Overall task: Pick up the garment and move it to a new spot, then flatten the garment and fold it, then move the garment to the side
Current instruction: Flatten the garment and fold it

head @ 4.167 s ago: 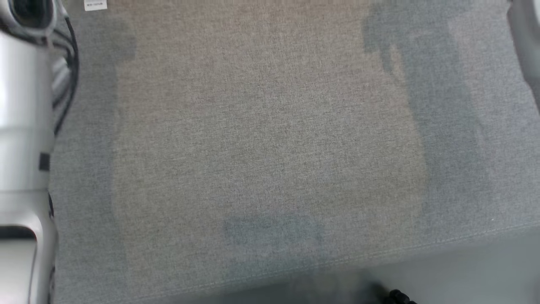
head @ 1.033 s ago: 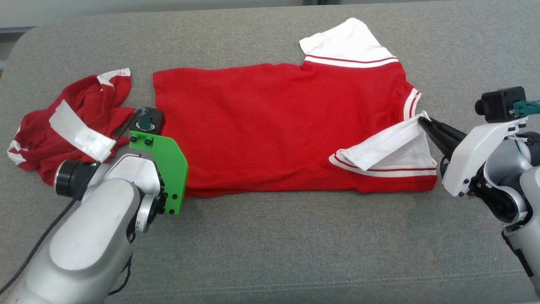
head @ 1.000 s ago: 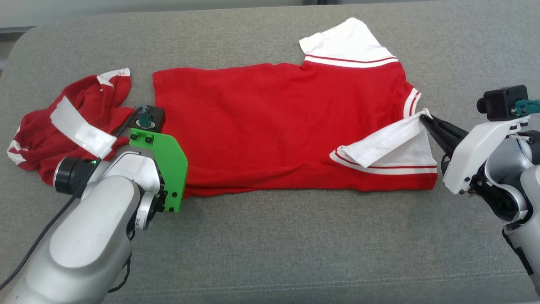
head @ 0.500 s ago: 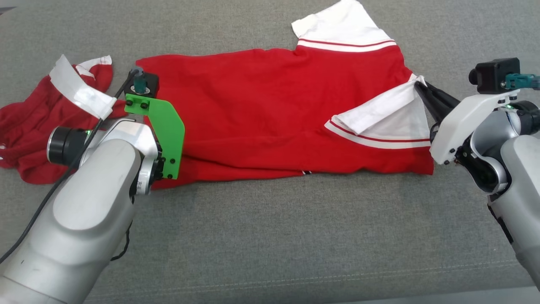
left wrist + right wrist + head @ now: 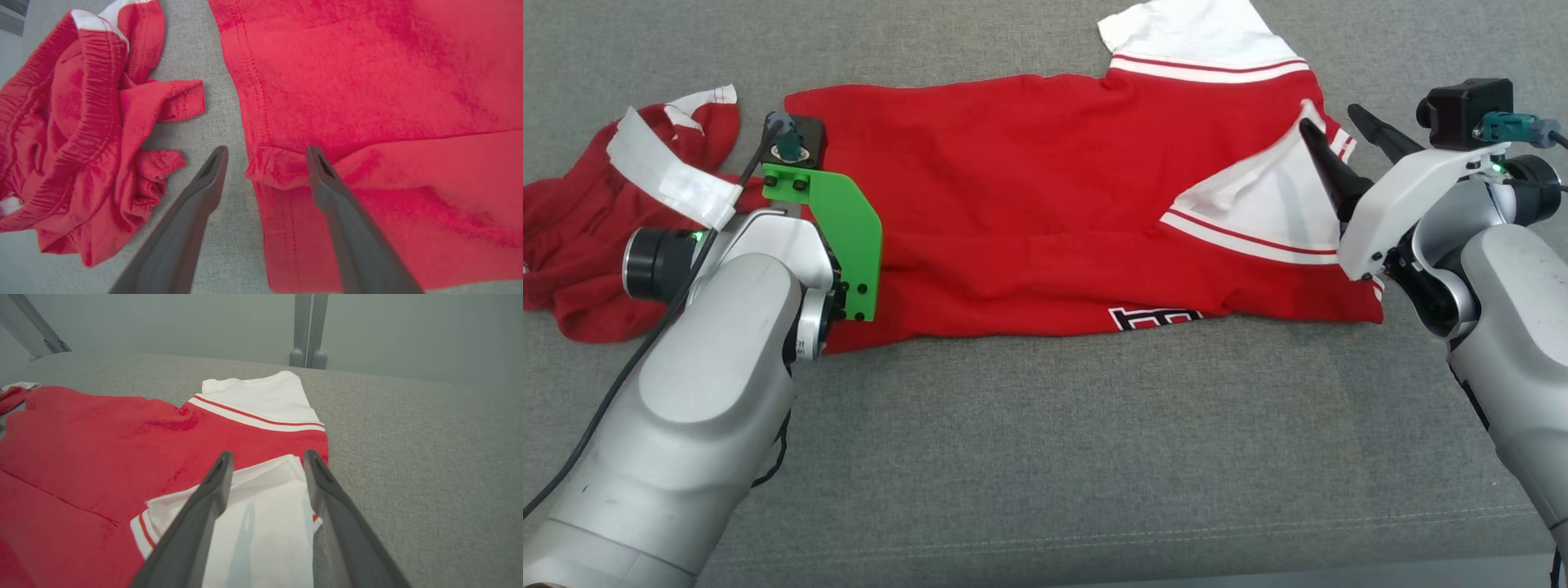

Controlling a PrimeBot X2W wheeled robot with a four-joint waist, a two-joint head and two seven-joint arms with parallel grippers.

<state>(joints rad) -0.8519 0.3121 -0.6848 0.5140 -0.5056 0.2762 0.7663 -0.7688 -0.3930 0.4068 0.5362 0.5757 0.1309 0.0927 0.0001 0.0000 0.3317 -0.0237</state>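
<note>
The garment [image 5: 1029,180] is a red shirt with white sleeves, lying flat across the grey cushion [image 5: 1094,449], its near edge folded over so a printed logo [image 5: 1156,317] shows. In the left wrist view my left gripper [image 5: 266,151] stands open, its fingers straddling a bunched corner of the red hem [image 5: 278,171] without pinching it. My right gripper [image 5: 1331,118] is open just above the near white sleeve [image 5: 1258,196]. In the right wrist view the right gripper [image 5: 268,454] has that sleeve [image 5: 253,522] lying loose beneath it.
A second red garment [image 5: 596,245] with white trim lies crumpled at the left, close beside my left wrist, also seen as a red heap [image 5: 81,143]. The cushion's front seam [image 5: 1176,535] runs along the bottom. Grey posts [image 5: 306,330] stand behind the cushion.
Both grippers have opened and let go of the shirt. The near sleeve has dropped onto the red body, and the near edge now lies folded over with the logo showing. The camera view has shifted.
</note>
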